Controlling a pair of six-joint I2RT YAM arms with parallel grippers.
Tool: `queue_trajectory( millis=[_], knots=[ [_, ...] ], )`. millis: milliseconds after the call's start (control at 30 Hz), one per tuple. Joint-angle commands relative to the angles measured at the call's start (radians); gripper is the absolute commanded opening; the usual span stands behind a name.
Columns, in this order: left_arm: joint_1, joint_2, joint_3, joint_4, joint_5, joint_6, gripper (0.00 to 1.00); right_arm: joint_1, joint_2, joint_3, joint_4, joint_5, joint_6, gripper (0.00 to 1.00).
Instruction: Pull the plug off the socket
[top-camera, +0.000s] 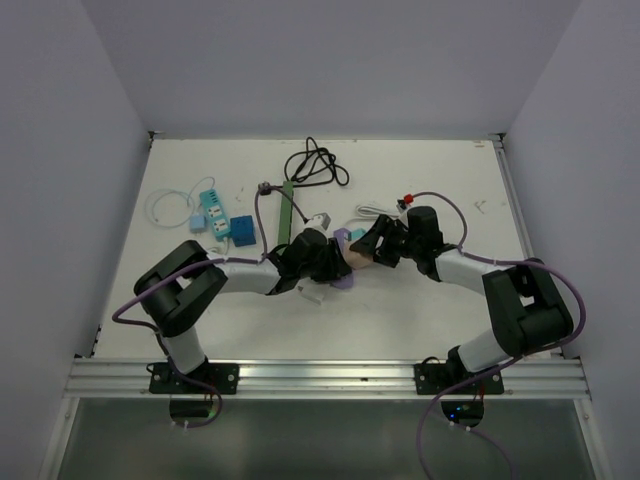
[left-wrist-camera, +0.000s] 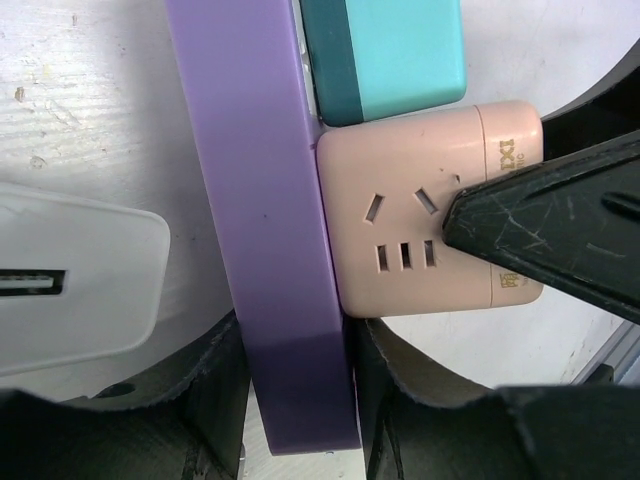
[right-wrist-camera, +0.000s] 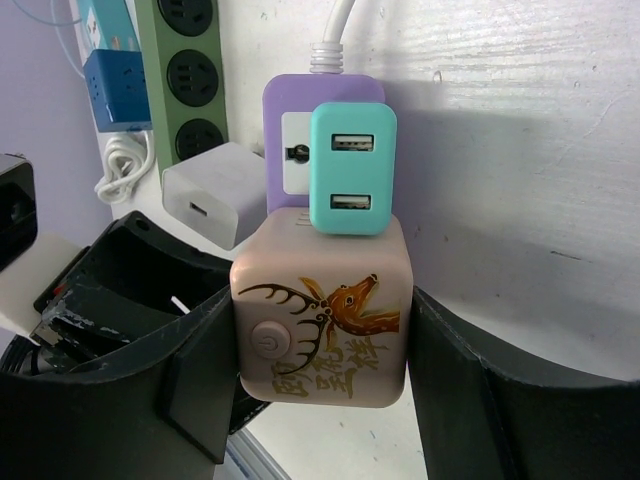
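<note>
Pink plug (right-wrist-camera: 322, 315) at mid-table, pressed flush against purple socket strip (right-wrist-camera: 290, 110), teal charger (right-wrist-camera: 352, 170) just beside it. Plug clamped by right gripper (right-wrist-camera: 320, 360); socket strip clamped by left gripper (left-wrist-camera: 298, 400).

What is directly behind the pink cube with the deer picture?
A teal charger and the purple strip. The pink cube hides its own pins and the strip's lower part.

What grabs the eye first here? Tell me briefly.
At the centre of the table, the right gripper clamps a pink cube adapter with a deer drawing. The cube sits on a purple power strip that the left gripper pinches. A teal USB charger sits beside the cube.
</note>
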Motion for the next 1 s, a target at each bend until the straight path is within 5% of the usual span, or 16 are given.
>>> queue_trajectory(
  millis=[0, 67, 300, 667, 767, 967],
  knots=[
    [-0.001, -0.031, -0.026, 0.003, -0.016, 0.044, 0.12, 0.009, 0.027, -0.033, -0.079, 0.005, -0.023, 0.23],
    [-0.002, -0.042, -0.029, -0.017, -0.031, 0.053, 0.00, 0.008, 0.026, -0.032, -0.085, 0.007, -0.026, 0.31],
    [-0.012, -0.059, -0.037, -0.063, -0.060, 0.076, 0.00, 0.010, 0.027, -0.011, -0.086, -0.005, -0.018, 0.70],
    [-0.025, -0.047, -0.023, -0.081, -0.079, 0.079, 0.00, 0.012, 0.050, -0.006, -0.057, -0.027, 0.031, 0.75],
    [-0.027, -0.044, -0.019, -0.089, -0.091, 0.076, 0.00, 0.012, 0.058, -0.011, -0.021, -0.063, 0.054, 0.70],
    [-0.028, -0.047, -0.020, -0.150, -0.165, 0.053, 0.00, 0.010, 0.008, -0.008, -0.072, -0.070, 0.040, 0.23]
  ],
)
